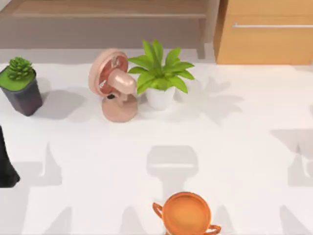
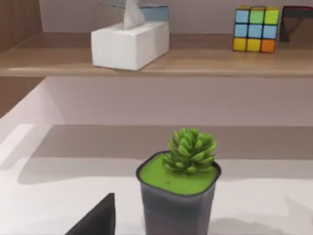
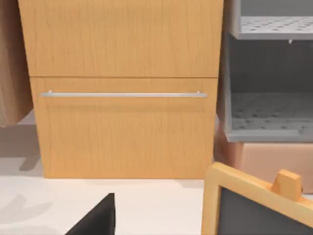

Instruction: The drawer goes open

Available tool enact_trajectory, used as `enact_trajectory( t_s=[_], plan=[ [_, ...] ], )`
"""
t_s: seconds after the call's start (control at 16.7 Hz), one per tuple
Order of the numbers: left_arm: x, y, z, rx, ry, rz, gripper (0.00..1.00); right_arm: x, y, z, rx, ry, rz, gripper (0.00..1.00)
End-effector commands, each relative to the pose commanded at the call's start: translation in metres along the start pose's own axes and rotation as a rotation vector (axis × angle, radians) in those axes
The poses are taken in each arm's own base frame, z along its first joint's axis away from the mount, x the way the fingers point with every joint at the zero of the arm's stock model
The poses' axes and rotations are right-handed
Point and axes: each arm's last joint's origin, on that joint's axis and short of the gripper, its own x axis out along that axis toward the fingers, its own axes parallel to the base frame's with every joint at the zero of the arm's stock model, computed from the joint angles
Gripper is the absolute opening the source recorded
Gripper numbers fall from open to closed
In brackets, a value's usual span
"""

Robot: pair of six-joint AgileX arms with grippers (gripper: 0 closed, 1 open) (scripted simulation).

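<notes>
The drawer (image 3: 122,134) is a wide light orange-brown wooden front with a thin silver bar handle (image 3: 122,94). It sits flush under a matching upper panel, shut. In the top view the drawer (image 1: 266,44) stands at the table's far right, its handle (image 1: 271,25) facing the table. A dark part of my right gripper (image 3: 95,220) shows low in the right wrist view, well short of the handle and touching nothing. My left arm (image 1: 6,164) is parked at the table's left edge, and a dark part of my left gripper (image 2: 95,221) shows near a potted succulent.
A succulent in a dark pot (image 1: 20,85), a pink fan (image 1: 115,85), a leafy plant in a white pot (image 1: 160,78) and an orange bowl (image 1: 186,214) stand on the table. A wood-framed chalkboard (image 3: 254,205) and a grey rack (image 3: 269,98) are right of the drawer. A brown shelf (image 2: 156,61) holds a tissue box and a cube.
</notes>
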Motion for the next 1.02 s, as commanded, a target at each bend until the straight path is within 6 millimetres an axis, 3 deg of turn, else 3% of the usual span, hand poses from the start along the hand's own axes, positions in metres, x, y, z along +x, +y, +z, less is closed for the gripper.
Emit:
enact_trajectory(
  t_s=[0.24, 0.48, 0.78, 1.02],
  plan=[
    [0.000, 0.000, 0.000, 0.000, 0.000, 0.000, 1.00, 0.001, -0.001, 0.008, 0.000, -0.012, 0.000, 1.00],
    [0.000, 0.000, 0.000, 0.000, 0.000, 0.000, 1.00, 0.011, -0.008, 0.040, -0.004, -0.031, -0.002, 1.00],
    [0.000, 0.000, 0.000, 0.000, 0.000, 0.000, 1.00, 0.051, -0.030, 0.084, -0.006, -0.021, -0.002, 1.00],
    [0.000, 0.000, 0.000, 0.000, 0.000, 0.000, 1.00, 0.093, -0.059, 0.101, -0.002, -0.005, -0.001, 1.00]
  ],
)
